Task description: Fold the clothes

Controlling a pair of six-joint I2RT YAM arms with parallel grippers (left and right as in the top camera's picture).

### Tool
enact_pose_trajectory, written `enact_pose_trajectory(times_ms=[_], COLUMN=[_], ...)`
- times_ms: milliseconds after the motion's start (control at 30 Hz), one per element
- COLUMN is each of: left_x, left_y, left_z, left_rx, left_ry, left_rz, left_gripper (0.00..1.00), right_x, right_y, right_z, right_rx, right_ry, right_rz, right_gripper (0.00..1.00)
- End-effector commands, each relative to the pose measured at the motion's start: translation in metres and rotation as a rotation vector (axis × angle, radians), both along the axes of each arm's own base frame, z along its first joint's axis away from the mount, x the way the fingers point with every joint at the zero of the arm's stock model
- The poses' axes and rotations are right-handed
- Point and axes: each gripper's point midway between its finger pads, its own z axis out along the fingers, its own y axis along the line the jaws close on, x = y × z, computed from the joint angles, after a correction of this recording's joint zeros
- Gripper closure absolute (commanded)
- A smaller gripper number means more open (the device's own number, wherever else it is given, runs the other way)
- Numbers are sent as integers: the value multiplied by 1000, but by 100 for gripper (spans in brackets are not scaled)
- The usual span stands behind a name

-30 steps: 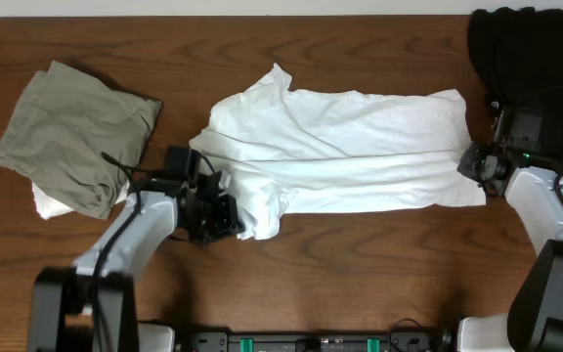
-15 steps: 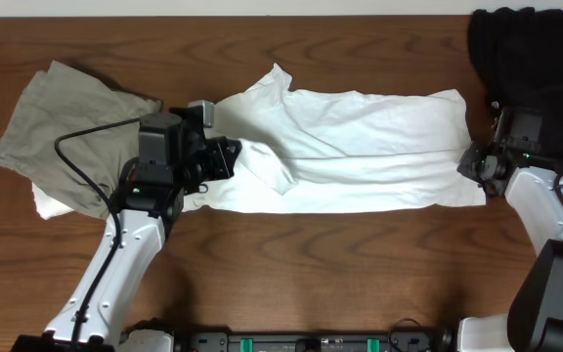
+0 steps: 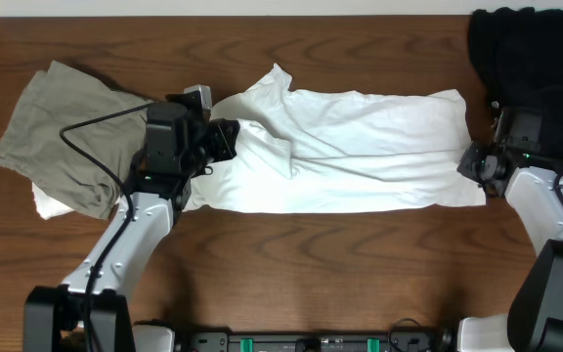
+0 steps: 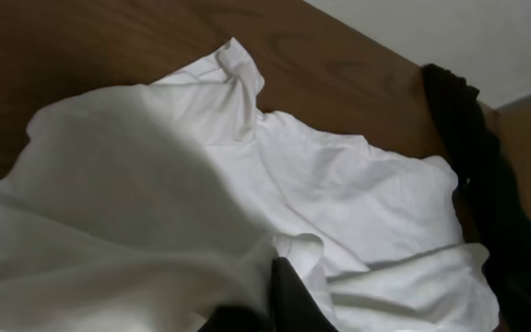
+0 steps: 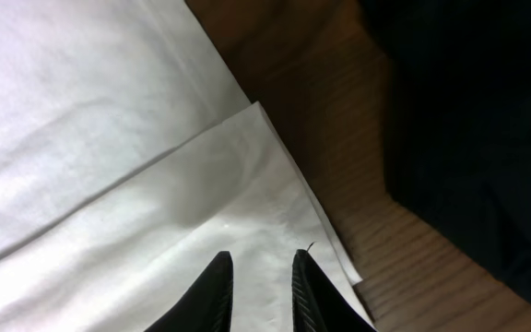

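table (image 3: 291,264): dark wood, fills the overhead view.

t-shirt (image 3: 360,147): white, biggest item. we see it lying across mid table, long axis l-r, mostly flat w/ long wrinkles. near edge runs fairly straight. a pointed bit sticks out toward the far edge at the upper left. the left end is bunched and folded back over itself.

olive garment (image 3: 71,137): crumpled heap at the far left, just beside the shirt's left end. a small white cloth (image 3: 45,203) peeks out under its near corner.

black garment (image 3: 516,49): heaped in the far right corner, apart from the shirt, w/ a strip of bare wood between them.

left gripper (image 3: 225,140): at the shirt's left end, pointing right along the shirt. jaws closed. in the left wrist view white fabric drapes right over the cam and around the one dark finger we can see, so we read it as pinching shirt fabric. the arm runs back to the near-left base, its cable looping over the olive garment.

right gripper (image 5: 261,256): at the shirt's right end, near corner. in the right wrist view the two dark tips stand a narrow gap apart over a doubled layer of white cloth, close to its corner. we can't tell whether any cloth is pinched or the tips just sit above it.
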Motion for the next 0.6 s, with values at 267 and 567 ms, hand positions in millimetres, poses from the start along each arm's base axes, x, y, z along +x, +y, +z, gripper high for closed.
enact_pose_trajectory(times_ms=[267, 567], left_x=[4, -5], left_y=[-1, 0], left_z=[-36, -52], left_rx=[-8, 1], left_ry=[103, 173], left_rz=[19, 18], left_gripper=[93, 93], right_x=[4, 3], right_y=[4, 4], right_z=[4, 3], right_rx=[-3, -2], right_ry=[-10, -5], right_rz=[19, 19], right_gripper=[79, 79])
